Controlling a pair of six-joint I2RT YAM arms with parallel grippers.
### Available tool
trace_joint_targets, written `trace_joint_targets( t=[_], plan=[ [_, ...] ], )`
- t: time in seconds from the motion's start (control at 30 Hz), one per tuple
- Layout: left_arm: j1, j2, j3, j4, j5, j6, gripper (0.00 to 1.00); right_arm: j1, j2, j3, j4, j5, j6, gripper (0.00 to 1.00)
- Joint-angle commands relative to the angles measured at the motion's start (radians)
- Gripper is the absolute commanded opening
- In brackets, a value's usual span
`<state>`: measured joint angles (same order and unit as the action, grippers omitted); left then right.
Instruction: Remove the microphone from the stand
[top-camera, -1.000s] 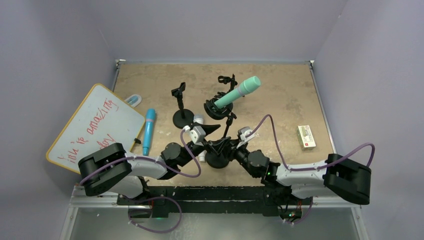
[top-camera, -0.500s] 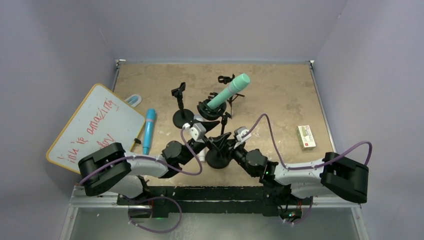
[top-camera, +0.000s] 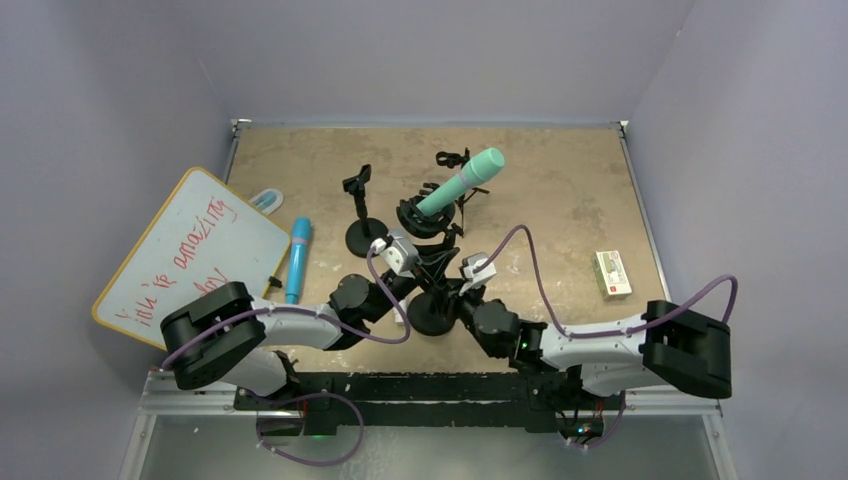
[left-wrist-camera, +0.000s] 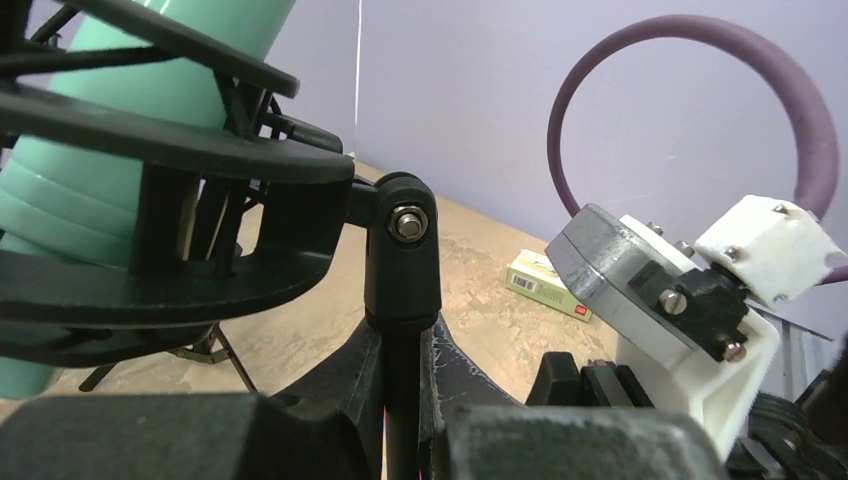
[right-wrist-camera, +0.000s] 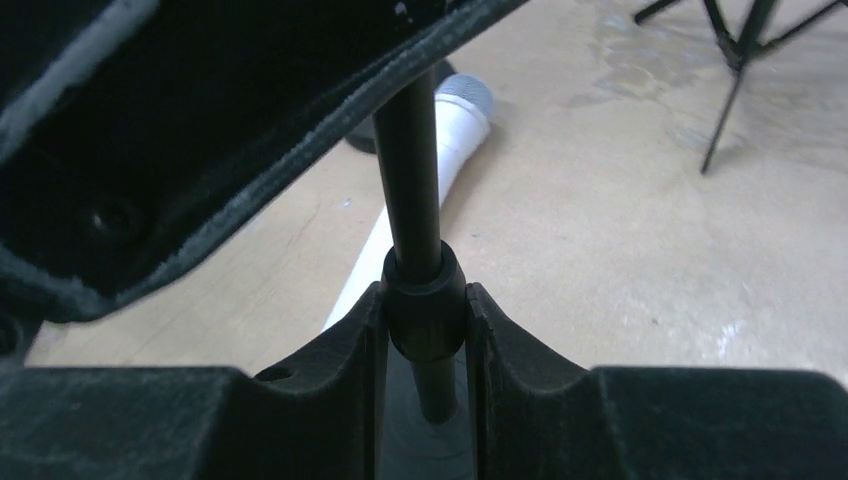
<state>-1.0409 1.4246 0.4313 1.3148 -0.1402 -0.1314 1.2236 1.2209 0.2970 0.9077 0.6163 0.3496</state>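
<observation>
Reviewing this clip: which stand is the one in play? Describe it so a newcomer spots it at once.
Look at the middle of the tan table, toward its near edge. A black stand with a round base rises there. Unlike the bare round-base stand to its left, its cradle carries a slanted mint-green microphone.

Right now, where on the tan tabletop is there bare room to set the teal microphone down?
Bare: the stretch between the teal microphone and the small green-and-white box. Crowded: the centre, where the left gripper and right gripper clamp the black microphone stand, beside another black stand.
</observation>
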Motion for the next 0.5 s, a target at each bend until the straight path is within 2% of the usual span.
trace_joint_targets(
  t=[0.0, 0.07, 0.1, 0.17, 0.23, 0.3, 0.43, 0.47],
  plan=[
    [0.002, -0.019, 0.022, -0.043, -0.011, -0.014, 0.0, 0.105, 0.046, 0.154, -0.286, 0.433, 0.233, 0.0],
    [0.002, -0.027, 0.019, -0.06, -0.034, -0.017, 0.0, 0.158, 0.092, 0.222, -0.405, 0.557, 0.309, 0.0],
    [0.002, -0.032, 0.017, -0.065, -0.043, -0.017, 0.0, 0.175, 0.118, 0.261, -0.522, 0.598, 0.369, 0.0],
    [0.002, -0.039, 0.011, -0.068, -0.049, -0.014, 0.0, 0.18, 0.161, 0.312, -0.621, 0.554, 0.449, 0.0],
    [0.002, -0.045, 0.011, -0.076, -0.05, -0.013, 0.0, 0.18, 0.172, 0.302, -0.528, 0.474, 0.341, 0.01],
    [0.002, -0.052, 0.009, -0.088, -0.047, -0.011, 0.0, 0.177, 0.143, 0.244, -0.365, 0.339, 0.224, 0.08],
    [0.002, -0.069, -0.004, -0.098, -0.048, -0.011, 0.0, 0.131, 0.027, 0.081, -0.106, 0.109, 0.154, 0.36],
    [0.002, -0.074, -0.007, -0.099, -0.05, -0.011, 0.0, 0.109, -0.005, 0.041, -0.052, 0.052, 0.145, 0.46]
  ],
)
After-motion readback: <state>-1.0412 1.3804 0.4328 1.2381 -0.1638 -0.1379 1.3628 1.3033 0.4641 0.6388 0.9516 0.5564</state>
